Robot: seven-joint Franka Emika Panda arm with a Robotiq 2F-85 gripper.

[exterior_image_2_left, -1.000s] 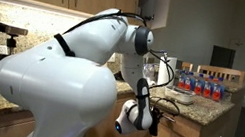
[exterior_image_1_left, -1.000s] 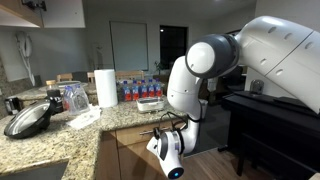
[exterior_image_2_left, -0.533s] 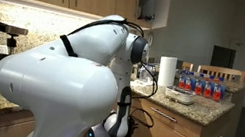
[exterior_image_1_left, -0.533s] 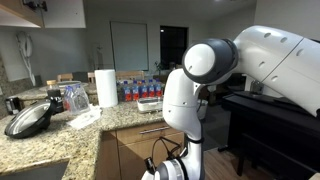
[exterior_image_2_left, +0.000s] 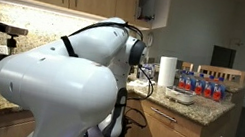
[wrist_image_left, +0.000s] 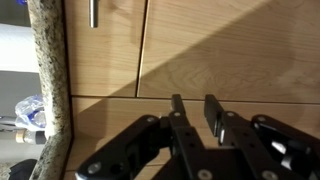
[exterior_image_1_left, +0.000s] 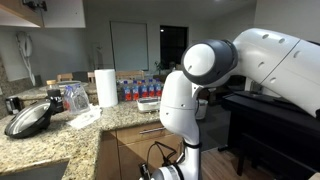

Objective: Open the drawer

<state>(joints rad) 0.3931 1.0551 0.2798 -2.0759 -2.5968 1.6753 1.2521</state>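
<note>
Up close in the wrist view, the light-brown wood drawer front is smooth, with fine grain and a soft satin sheen. Its silver bar handle looks like brushed metal. The speckled beige-and-black granite countertop is polished stone along its edge, slightly glossy. My black two-finger gripper is mostly matt; metal or plastic, can't tell. In an exterior view my white arm shell is smooth, glossy plastic. The white paper towel roll is soft matt paper, and the dark round pan has a shiny finish. The clear bottles with blue labels look like plastic.
</note>
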